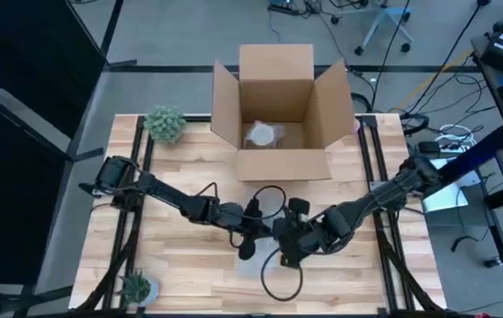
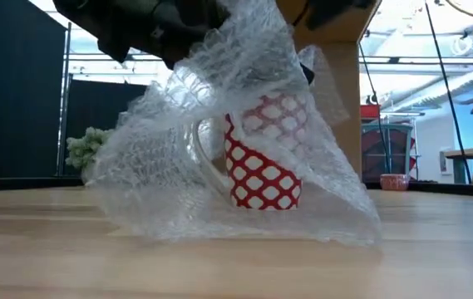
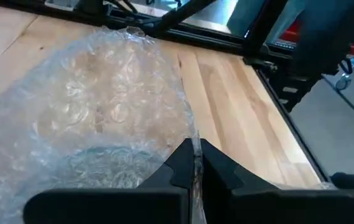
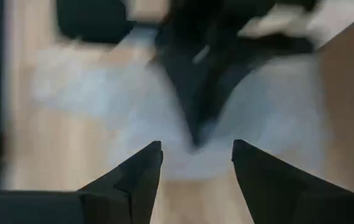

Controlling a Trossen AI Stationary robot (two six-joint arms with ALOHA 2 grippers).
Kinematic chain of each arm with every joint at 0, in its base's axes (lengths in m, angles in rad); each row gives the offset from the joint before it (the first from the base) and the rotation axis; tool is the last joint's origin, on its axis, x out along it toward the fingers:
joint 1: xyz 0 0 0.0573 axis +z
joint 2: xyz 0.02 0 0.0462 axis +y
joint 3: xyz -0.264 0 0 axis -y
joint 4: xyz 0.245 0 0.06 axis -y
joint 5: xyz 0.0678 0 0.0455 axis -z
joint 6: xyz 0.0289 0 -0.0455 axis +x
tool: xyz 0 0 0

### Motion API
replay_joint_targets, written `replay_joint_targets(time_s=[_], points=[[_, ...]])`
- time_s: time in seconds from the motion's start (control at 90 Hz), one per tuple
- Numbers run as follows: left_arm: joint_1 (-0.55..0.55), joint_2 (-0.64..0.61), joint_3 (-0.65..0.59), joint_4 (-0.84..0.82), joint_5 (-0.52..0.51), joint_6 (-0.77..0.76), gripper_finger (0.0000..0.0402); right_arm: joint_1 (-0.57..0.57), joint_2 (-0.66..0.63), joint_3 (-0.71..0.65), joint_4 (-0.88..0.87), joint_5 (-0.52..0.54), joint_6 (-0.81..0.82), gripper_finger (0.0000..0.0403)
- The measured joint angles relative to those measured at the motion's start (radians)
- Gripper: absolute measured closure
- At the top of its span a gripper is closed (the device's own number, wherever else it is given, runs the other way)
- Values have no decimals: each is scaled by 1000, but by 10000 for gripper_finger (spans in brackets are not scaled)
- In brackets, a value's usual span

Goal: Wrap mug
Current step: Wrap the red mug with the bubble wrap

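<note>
Pincer of the left arm is clenching the bubble wrap edge, lifting it to drape over the red-and-white mug standing mid-bench; the right pincer is hovering released, ready to tuck.

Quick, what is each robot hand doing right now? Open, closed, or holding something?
Left end effector: closed, pinching the edge of the bubble wrap.
Right end effector: open, holding nothing, above the bubble wrap.
</note>
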Motion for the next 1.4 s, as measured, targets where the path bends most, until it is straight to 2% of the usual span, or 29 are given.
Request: replay_joint_targets(time_s=[0.078, 0.267, 0.4, 0.556, 0.689, 0.856, 1.011, 1.133, 1.4], points=[[-1, 0, 0, -1, 0, 0, 401, -29, 23, -15, 21, 68, -17, 218], [0, 0, 0, -5, 2, 0, 401, -70, 75, -82, 23, 56, 36, 218], [-1, 0, 0, -5, 64, 0, 401, -69, 89, -120, 48, 46, 92, 218], [0, -2, 0, -5, 74, 9, 396, -69, 88, -139, 74, 49, 124, 218], [0, -15, 0, -5, 97, 66, 371, -69, 88, -139, 77, 47, 124, 218], [0, -57, -1, -24, 123, 84, 313, -68, 87, -138, 81, 54, 115, 218], [4, -133, -1, -120, 122, 90, 273, -63, 87, -138, 80, 52, 114, 218], [8, -163, 0, -193, 122, 92, 261, -62, 88, -140, 77, 45, 113, 218], [8, -163, 0, -206, 122, 107, 259, -62, 88, -140, 78, 45, 112, 218]])
